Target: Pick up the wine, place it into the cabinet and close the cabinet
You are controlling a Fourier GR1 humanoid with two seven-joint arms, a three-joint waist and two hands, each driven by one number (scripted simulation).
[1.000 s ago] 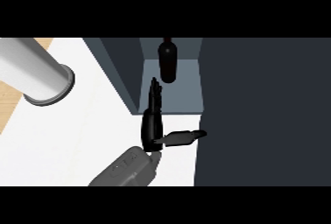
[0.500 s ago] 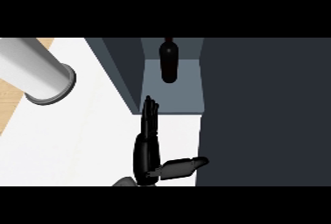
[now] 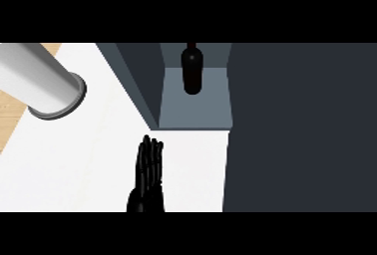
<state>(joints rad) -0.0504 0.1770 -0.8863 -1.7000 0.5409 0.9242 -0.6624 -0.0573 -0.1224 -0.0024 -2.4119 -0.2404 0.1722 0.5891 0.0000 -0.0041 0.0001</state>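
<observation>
The cabinet (image 3: 193, 107) mouth stands open toward the white counter (image 3: 81, 164), with bare counter between it and the hand (image 3: 147, 179). The wine (image 3: 191, 69) stands deep inside, grey floor free before it. The dark door (image 3: 302, 129) walls the right; a grey cylinder (image 3: 40, 82) lies far left

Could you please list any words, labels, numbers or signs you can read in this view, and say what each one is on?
None: no readable text shows in the head view.
Wine bottle in the open cabinet: dark, no label visible.
Grey cylinder on the counter: plain, no markings.
Hand: plain black, no markings.
</observation>
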